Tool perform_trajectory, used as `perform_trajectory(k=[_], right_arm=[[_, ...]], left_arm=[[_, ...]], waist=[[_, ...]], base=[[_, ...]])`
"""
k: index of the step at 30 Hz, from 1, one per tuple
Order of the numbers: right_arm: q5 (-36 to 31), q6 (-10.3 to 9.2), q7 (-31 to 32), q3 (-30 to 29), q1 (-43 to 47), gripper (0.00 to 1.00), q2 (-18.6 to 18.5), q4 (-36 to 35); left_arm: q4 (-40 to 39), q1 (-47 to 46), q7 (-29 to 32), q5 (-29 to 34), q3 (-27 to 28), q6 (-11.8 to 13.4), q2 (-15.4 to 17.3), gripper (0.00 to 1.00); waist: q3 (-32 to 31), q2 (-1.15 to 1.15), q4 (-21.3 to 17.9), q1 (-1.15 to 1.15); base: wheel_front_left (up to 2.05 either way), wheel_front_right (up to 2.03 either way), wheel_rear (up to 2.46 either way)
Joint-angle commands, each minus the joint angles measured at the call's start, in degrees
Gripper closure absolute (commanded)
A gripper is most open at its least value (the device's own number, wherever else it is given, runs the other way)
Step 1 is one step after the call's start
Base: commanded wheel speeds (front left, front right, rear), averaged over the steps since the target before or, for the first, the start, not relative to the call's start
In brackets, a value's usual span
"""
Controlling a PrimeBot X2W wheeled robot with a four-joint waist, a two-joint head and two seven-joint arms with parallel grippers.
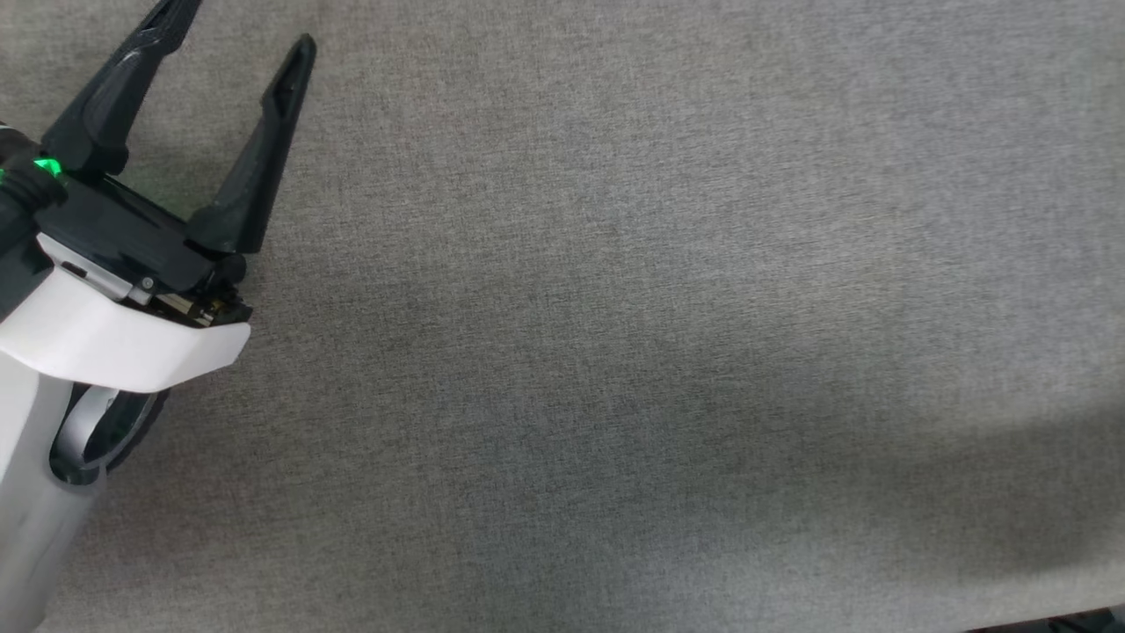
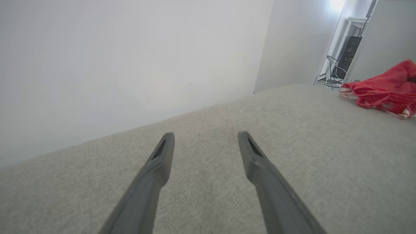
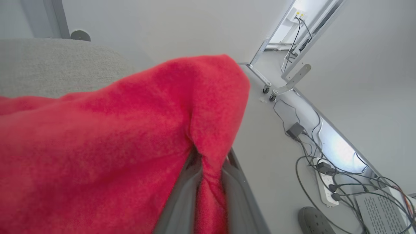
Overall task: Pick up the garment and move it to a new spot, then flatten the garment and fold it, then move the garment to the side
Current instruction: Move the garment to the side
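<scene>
The red garment [image 3: 113, 136] bulges up close in the right wrist view, and my right gripper [image 3: 209, 162] is shut on a pinched fold of it, the cloth draping over both fingers. From the left wrist view the garment [image 2: 385, 87] is a crumpled red heap with striped trim, far off at the right on the grey surface. My left gripper [image 1: 242, 26] is open over the bare grey cloth at the upper left of the head view, nothing between its fingers; in its own view the left gripper [image 2: 204, 136] hovers low above the surface.
A grey woven surface [image 1: 615, 352] spans the head view. Beyond its edge is pale floor with cables, a power strip [image 3: 325, 188] and a wheeled metal frame [image 3: 269, 87]. A white wall stands behind the surface in the left wrist view.
</scene>
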Motion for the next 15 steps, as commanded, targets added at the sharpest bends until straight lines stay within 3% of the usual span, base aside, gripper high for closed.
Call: perform_trajectory(k=[1, 9, 10, 11, 12, 15], right_arm=[[-1.11, -0.04, -1.05, -0.28, -1.11, 1.00, -0.33, 0.57], [-8.99, -0.04, -7.48, -1.60, -5.94, 1.00, -1.24, 8.13], [-10.10, -0.04, -8.30, -1.63, -5.98, 0.82, -1.43, 8.71], [-11.04, -0.04, -9.05, -1.78, -6.02, 0.16, -1.54, 9.35], [-11.49, -0.04, -9.94, -1.88, -6.07, 0.00, -1.41, 10.09], [-13.24, -0.04, -11.85, -0.91, -4.86, 0.00, -1.04, 11.72]], left_arm=[[-0.40, -0.62, -0.27, -0.43, -0.09, 0.15, 0.30, 0.00], [-0.03, 0.63, -0.27, -0.61, 0.09, 0.15, -0.43, 0.00], [0.16, 0.93, -0.27, -0.56, 0.04, 0.15, -0.72, 0.00], [0.35, 1.25, -0.27, -0.49, 0.16, 0.15, -1.10, 0.00], [0.60, 1.56, -0.27, -0.50, 0.35, 0.15, -1.59, 0.00], [1.68, 3.15, -0.27, -0.69, 1.20, 0.15, -3.24, 0.00]], waist=[[0.46, 0.00, 0.21, 0.00], [-0.21, 0.00, 1.55, 0.00], [-0.55, 0.00, 1.70, 0.00], [-0.97, 0.00, 1.83, 0.00], [-1.53, 0.00, 1.98, 0.00], [-3.97, 0.00, 2.25, 0.00]], base=[[0.00, 0.00, 0.00], [0.00, 0.00, 0.00], [0.00, 0.00, 0.00], [0.00, 0.00, 0.00], [0.00, 0.00, 0.00], [0.00, 0.00, 0.00]])
